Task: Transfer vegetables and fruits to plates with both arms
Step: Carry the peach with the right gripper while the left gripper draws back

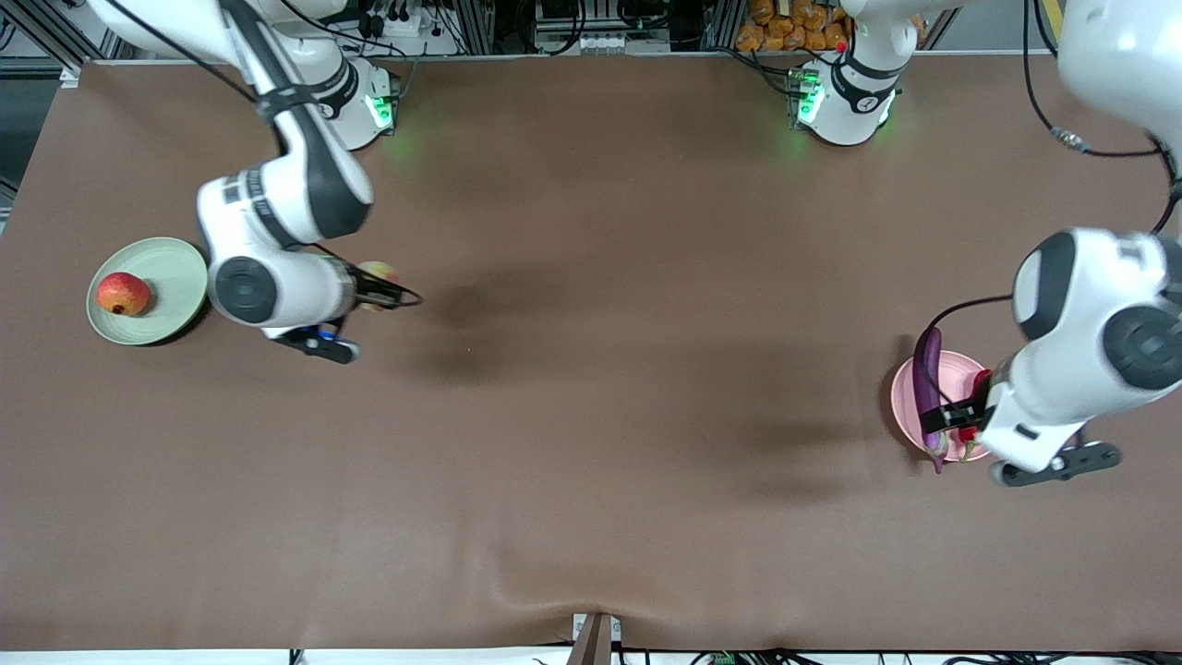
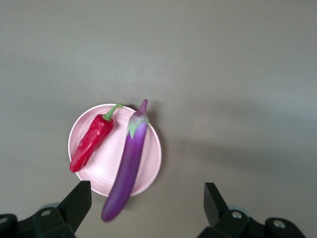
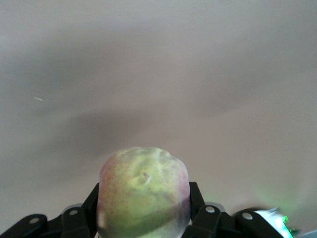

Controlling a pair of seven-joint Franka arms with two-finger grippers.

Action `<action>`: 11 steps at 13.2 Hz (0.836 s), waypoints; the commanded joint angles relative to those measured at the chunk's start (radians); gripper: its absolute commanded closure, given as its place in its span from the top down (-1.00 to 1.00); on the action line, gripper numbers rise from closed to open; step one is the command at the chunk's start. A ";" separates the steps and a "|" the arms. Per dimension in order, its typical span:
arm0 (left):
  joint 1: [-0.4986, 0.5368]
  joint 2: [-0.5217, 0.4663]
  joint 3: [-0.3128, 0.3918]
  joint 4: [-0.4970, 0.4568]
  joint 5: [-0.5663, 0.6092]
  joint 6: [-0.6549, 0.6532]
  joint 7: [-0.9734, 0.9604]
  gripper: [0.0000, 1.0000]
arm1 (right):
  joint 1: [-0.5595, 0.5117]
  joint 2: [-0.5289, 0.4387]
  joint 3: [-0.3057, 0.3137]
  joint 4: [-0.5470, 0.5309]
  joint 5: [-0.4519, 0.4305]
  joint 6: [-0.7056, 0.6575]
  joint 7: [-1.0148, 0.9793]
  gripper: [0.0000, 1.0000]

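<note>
Brown table [image 1: 591, 416], two plates, pale green plate [image 1: 171, 268] with one round red-orange fruit [image 1: 123, 294], pale pink plate [image 2: 106, 168] with one purple eggplant [image 2: 128, 166] and one red chili pepper [image 2: 91, 142], right gripper [image 3: 143, 208] clamping one yellow-pink peach [image 3: 143, 193] over bare table, left gripper [image 2: 147, 201] spread wide above pink plate.

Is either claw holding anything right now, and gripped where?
The right claw grips the peach by its two sides. The left claw is open and empty above the pink plate.
</note>
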 commanded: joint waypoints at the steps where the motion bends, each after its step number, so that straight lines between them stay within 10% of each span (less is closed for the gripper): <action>1: 0.008 -0.115 -0.005 -0.027 -0.080 -0.091 0.027 1.00 | -0.069 -0.077 -0.101 -0.146 -0.010 0.053 -0.249 -1.00; 6: -0.015 -0.253 -0.007 -0.052 -0.116 -0.228 0.142 1.00 | -0.076 0.000 -0.454 -0.198 -0.010 0.221 -0.830 -1.00; 11: -0.219 -0.467 0.256 -0.200 -0.213 -0.242 0.306 1.00 | -0.091 0.197 -0.615 -0.070 -0.006 0.311 -1.216 -1.00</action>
